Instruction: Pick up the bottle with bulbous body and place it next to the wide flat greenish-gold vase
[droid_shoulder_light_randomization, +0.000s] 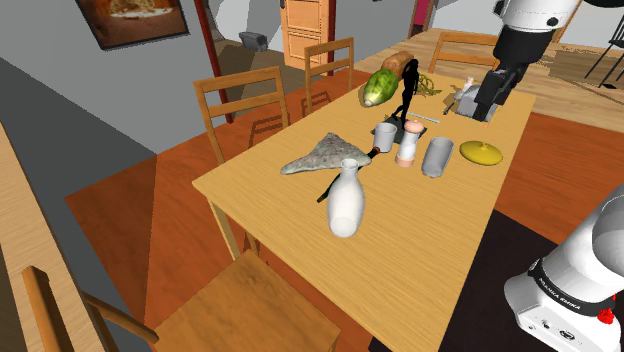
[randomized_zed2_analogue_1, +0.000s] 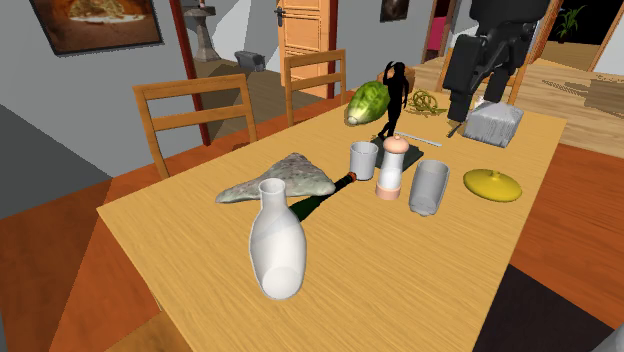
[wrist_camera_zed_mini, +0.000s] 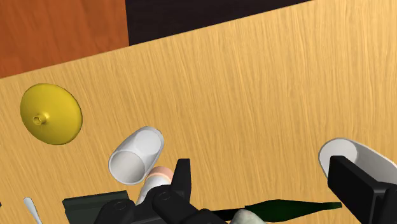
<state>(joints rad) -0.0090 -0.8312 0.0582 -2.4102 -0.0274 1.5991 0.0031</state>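
Surface (droid_shoulder_light_randomization: 440, 260): light wood, wooden chairs (droid_shoulder_light_randomization: 245, 100) along one side. Bottle with bulbous body (droid_shoulder_light_randomization: 345, 203): plain white, narrow neck, upright, toward the near end in the shoulder view, untouched, close to the dark green bottle and the grey speckled slab. Wide flat vase (droid_shoulder_light_randomization: 482, 153): yellow-gold, small knob at centre, close to the edge on the shoulder view's right, well apart from the bottle. Grey cup (droid_shoulder_light_randomization: 437, 157): upright, just beside the vase, between it and a pink-and-white column (droid_shoulder_light_randomization: 407, 142), possibly a pepper mill. White cup (droid_shoulder_light_randomization: 385, 136): upright, beside the column. Dark green bottle (randomized_zed2_analogue_1: 325, 197): lying flat beside a grey speckled slab (randomized_zed2_analogue_1: 280, 180). Farther back: green melon-like fruit (droid_shoulder_light_randomization: 378, 87), black figurine (droid_shoulder_light_randomization: 408, 85), grey box (randomized_zed2_analogue_1: 493, 124). Pincer (droid_shoulder_light_randomization: 487, 108): all black, raised over the far half of the surface, fingers (wrist_camera_zed_mini: 181, 181) spread wide, nothing between them.
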